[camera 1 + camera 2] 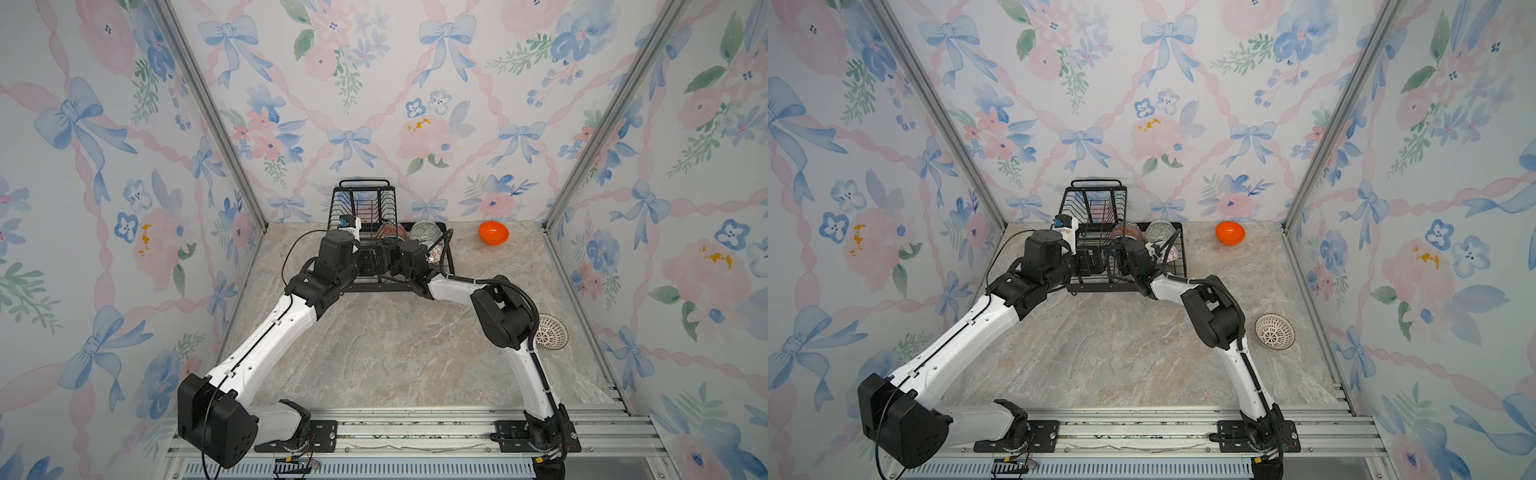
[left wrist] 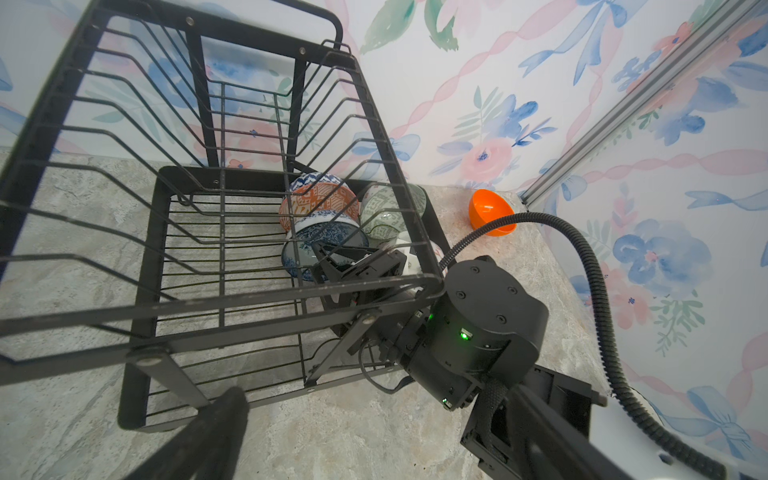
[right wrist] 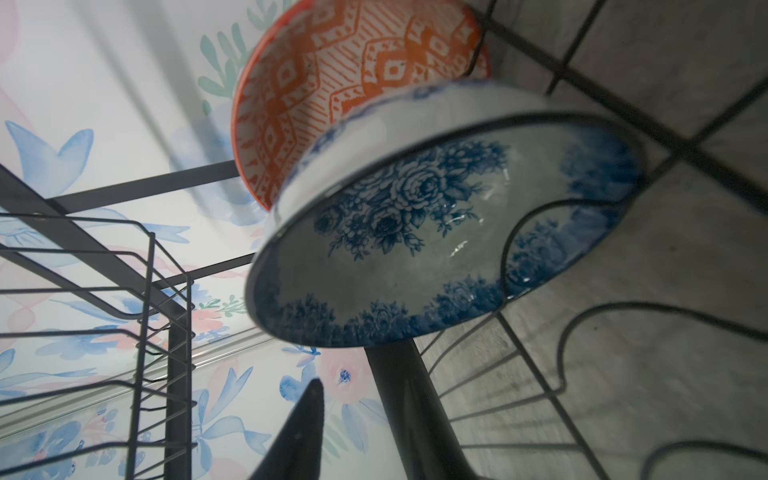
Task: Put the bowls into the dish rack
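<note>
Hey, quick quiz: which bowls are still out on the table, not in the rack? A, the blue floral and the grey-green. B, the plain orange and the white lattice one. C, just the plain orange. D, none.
B: the plain orange bowl sits on the table to the right of the dish rack, and the lattice bowl lies nearer the front, also outside it.

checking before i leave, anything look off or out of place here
Nothing looks broken or spilled. Two bowls sit on the table outside the rack: the orange bowl, upright near the back wall, and the lattice bowl by the right arm. In the rack, the blue flowered bowl leans on the orange patterned bowl.
</note>
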{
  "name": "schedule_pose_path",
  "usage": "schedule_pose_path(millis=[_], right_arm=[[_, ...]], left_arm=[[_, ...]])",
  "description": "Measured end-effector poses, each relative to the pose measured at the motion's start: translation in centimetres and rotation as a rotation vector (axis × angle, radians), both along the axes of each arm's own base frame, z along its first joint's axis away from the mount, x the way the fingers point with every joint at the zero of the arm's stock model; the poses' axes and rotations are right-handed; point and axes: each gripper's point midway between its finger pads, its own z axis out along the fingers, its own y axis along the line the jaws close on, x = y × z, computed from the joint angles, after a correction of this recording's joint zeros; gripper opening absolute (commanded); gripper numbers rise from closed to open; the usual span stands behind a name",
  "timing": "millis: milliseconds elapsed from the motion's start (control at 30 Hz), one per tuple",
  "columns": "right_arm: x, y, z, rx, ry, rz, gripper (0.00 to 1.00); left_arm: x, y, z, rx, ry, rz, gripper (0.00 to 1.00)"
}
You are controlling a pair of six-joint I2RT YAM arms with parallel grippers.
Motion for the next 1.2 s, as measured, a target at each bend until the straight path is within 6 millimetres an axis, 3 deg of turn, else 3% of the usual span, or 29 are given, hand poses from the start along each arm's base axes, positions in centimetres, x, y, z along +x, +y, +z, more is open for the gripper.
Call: schedule_pose_path(millis=[133, 233, 433, 667, 800, 867, 1200], right_arm=[[-0.2, -1.4, -1.6, -0.029, 0.038, -0.012, 0.46], [-0.2, -2.5, -1.5, -0.041, 0.046, -0.017, 0.47], [1.1, -4.8, 0.7, -0.035, 0.009, -0.044, 0.52], [1.7, -5.9, 3.0, -0.044, -0.035, -0.037, 0.62], [1.7, -6.3, 4.4, -0.053, -0.060, -0.030, 0.78], [1.6, -6.6, 5.0, -0.072, -0.065, -0.020, 0.99], [1.6, -11.5, 9.2, -0.187, -0.090, -0.026, 0.97]], left_arm=[[0.2, -0.1, -0.4, 0.004, 0.009, 0.000, 0.98], [0.3, -0.1, -0.7, 0.005, 0.016, 0.002, 0.98], [0.7, -0.3, -0.8, 0.000, 0.025, 0.006, 0.98], [1.0, -0.5, -0.5, -0.014, 0.026, 0.013, 0.98], [1.1, -0.5, -0.3, -0.014, 0.022, 0.016, 0.98], [1.2, -0.4, -0.2, -0.013, 0.020, 0.018, 0.98], [2.0, -0.5, 0.7, -0.013, -0.001, 0.035, 0.98]])
